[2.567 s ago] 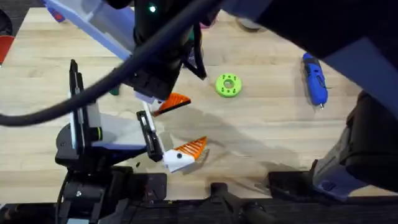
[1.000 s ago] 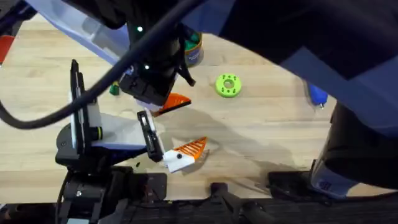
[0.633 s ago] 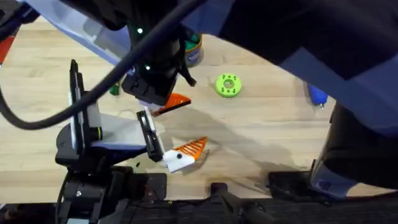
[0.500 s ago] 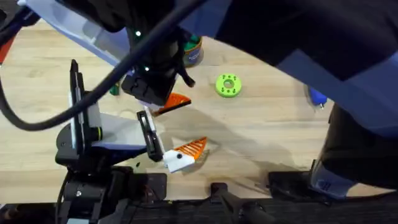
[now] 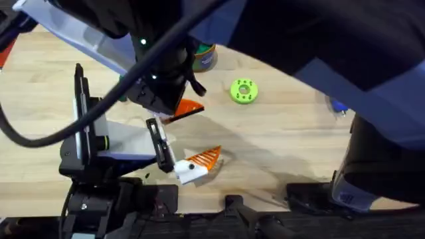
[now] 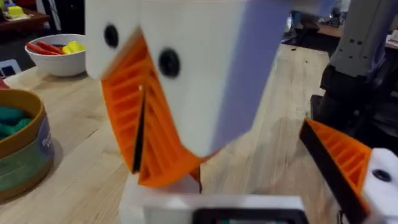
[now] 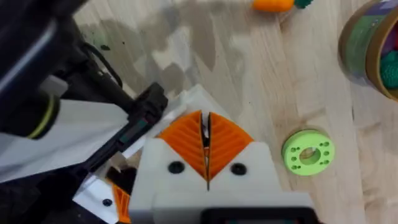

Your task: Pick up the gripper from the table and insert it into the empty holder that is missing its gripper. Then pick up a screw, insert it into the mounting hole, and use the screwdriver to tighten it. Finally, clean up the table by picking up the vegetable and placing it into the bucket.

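Two grippers, position: the right gripper [image 7: 206, 134] hangs just above the left gripper [image 5: 179, 157], lower left of centre in the overhead view.
Right jaws: clenched. A thin dark strip shows between the orange pads [image 6: 165, 149]; I judge it to be a small screw, clamped there.
Left jaws: spread apart. Each carries a fitted fin [image 6: 336, 158], one at the lower right of the left wrist frame.
Holder [image 6: 158, 186]: white mount, its fin already fitted, at the bottom of the left wrist frame, directly beneath the closed right jaws. Whether the two touch cannot be told.
Step in hand: judged to be putting the screw into the mounting hole; tightening and clean-up not yet done.
Green disc [image 5: 244, 91]: on the table [image 5: 279, 139], centre of the overhead frame, apart from both grippers.
Vegetable [image 7: 273, 5]: lying flat, top edge of the right wrist frame, not in the bucket [image 7: 367, 50].
Screwdriver [image 5: 339, 104]: right of the overhead frame, mostly hidden under the dark arm.
White bowl [image 6: 59, 59]: upper left, farthest off.
Risk one: screw tilted against the holder would jam or skid off on descent.
Risk two: a narrow grip lets the screw tilt between the pads under push.
Risk three: releasing before it is seated drops the screw under the arms.
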Controlling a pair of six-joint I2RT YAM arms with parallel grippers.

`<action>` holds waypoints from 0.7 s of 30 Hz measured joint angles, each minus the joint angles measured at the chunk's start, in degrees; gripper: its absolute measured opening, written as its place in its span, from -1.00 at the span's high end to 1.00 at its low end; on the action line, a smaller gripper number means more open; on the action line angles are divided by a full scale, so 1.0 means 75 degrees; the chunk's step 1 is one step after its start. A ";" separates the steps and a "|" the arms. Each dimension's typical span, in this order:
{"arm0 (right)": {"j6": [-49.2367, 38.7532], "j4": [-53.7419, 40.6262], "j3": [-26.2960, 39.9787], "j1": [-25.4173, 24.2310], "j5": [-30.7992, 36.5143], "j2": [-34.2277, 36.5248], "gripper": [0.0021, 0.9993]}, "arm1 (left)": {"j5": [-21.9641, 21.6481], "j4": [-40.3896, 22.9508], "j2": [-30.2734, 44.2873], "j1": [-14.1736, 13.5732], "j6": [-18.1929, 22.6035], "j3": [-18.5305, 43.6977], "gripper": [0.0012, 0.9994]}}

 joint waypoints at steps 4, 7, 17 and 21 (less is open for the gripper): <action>0.0000 -0.0034 0.0000 0.0041 0.0002 0.0000 0.99 | 0.0000 0.0000 0.0001 0.0000 -0.0002 0.0000 -0.97; 0.0000 -0.0034 0.0000 0.0061 0.0023 0.0000 0.99 | 0.0000 0.0000 0.0001 0.0000 -0.0002 0.0000 -0.97; 0.0000 -0.0054 0.0000 0.0069 0.0023 -0.0002 0.99 | 0.0000 0.0000 0.0001 0.0000 -0.0002 0.0000 -0.97; 0.0029 -0.0054 -0.0003 0.0069 0.0023 0.0000 0.99 | 0.0000 0.0000 0.0001 0.0000 0.0001 0.0000 -0.97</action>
